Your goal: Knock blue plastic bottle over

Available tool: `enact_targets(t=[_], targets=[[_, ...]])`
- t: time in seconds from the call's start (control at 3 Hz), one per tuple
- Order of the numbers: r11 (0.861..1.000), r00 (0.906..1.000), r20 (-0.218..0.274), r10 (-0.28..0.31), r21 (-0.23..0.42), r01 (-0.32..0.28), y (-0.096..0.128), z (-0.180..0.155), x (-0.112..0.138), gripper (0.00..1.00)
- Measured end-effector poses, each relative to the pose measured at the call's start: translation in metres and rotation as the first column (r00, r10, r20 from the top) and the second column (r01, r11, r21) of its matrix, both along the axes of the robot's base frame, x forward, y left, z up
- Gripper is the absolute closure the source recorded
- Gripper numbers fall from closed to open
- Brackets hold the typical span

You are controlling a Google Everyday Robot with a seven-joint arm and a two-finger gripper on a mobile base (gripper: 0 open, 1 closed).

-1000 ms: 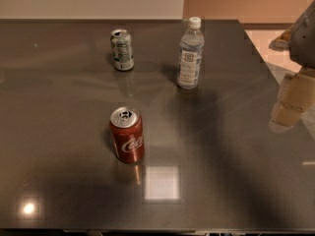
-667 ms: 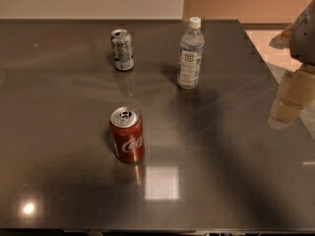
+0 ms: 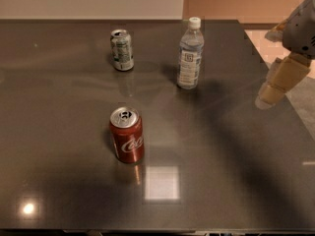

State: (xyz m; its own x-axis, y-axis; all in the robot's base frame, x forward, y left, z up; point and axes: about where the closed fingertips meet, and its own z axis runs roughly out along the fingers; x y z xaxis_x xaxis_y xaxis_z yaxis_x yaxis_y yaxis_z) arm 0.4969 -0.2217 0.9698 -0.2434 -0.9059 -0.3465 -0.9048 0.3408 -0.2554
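Observation:
The blue plastic bottle [image 3: 190, 54] stands upright at the back of the dark table [image 3: 221, 171], right of centre. It is clear and bluish, with a white cap and a white label. My gripper [image 3: 268, 96] hangs over the table's right edge, well to the right of the bottle and a little nearer the camera. It touches nothing, and only its tan lower part and grey wrist show.
A silver-green can [image 3: 121, 49] stands at the back, left of the bottle. A red cola can [image 3: 127, 134] stands in the middle of the table, nearer the camera. The table's right edge runs just under the gripper, with pale floor [image 3: 261, 38] beyond.
The gripper has moved a little to the left and back, towards the bottle. The bottle and both cans have not moved.

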Motion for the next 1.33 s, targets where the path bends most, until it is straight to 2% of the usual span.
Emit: enact_targets(t=[0.33, 0.67, 1.0, 1.33], targets=[[0.996, 0.9991, 0.029, -0.029, 0.085, 0.026, 0.0, -0.005, 0.037, 0.0], [0.983, 0.9977, 0.05, -0.047, 0.179, 0.038, 0.009, -0.007, 0.076, 0.0], [0.964, 0.9973, 0.048, -0.056, 0.263, 0.042, 0.021, -0.014, 0.108, 0.0], [0.939, 0.9978, 0.042, -0.051, 0.343, 0.034, 0.038, -0.023, 0.137, 0.0]])
